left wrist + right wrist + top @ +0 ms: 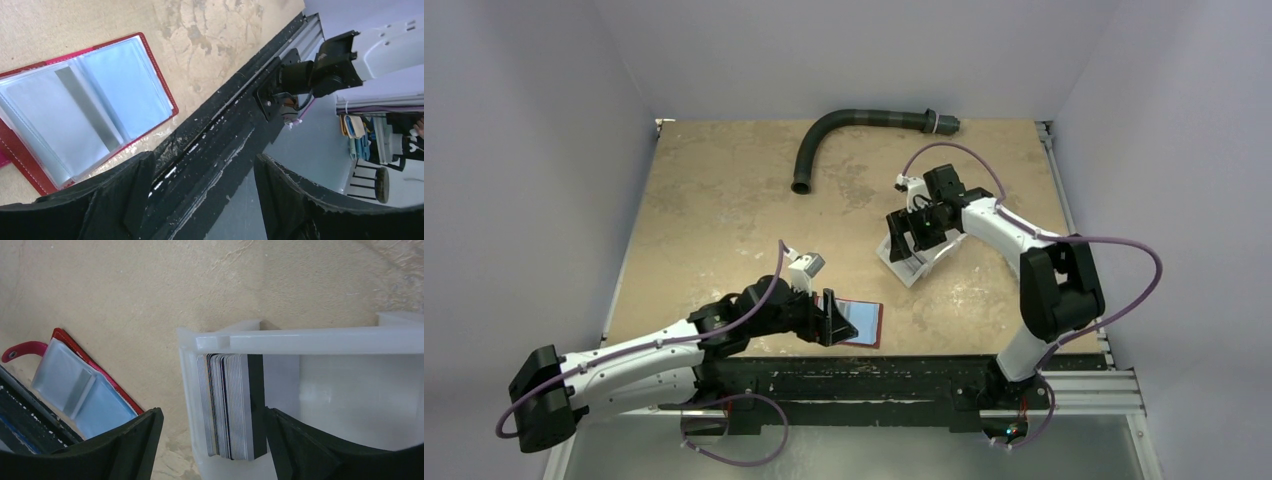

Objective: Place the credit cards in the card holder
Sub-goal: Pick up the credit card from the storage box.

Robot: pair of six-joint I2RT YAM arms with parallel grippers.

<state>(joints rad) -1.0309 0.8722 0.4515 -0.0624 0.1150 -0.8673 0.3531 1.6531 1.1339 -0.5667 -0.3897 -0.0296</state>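
**Hovering with both grippers spread: cards in the bin, wallet open by the rail**

The tan table [724, 200] carries everything. My two arms reach out over it from the black rail [874, 375] at the near edge. A dark ribbed hose [844, 125] lies curved at the far side, well apart from the rest.

My right gripper [914, 235] hangs over a white plastic bin [916, 265] right of the table's middle. In the right wrist view its fingers [135, 445] stand wide apart and pinch nothing. The bin's wall [300, 340] runs across in front of them.

My left gripper [839, 318] is raised near the rail, just beside the left edge of the wallet [866, 322]. Its fingers [120, 200] are also spread, with only rail and grey floor showing between them.

The wallet is dark red and lies open flat on the table close to the rail, clear sleeves [100, 95] facing up. One sleeve shows a grey stripe; I cannot tell whether that is a card.

The cards [227, 405] stand on edge in a tight stack at one end of the bin, against its wall, between my right fingers but untouched by them.

The wallet's small red tab [20, 350] sticks out from its edge.
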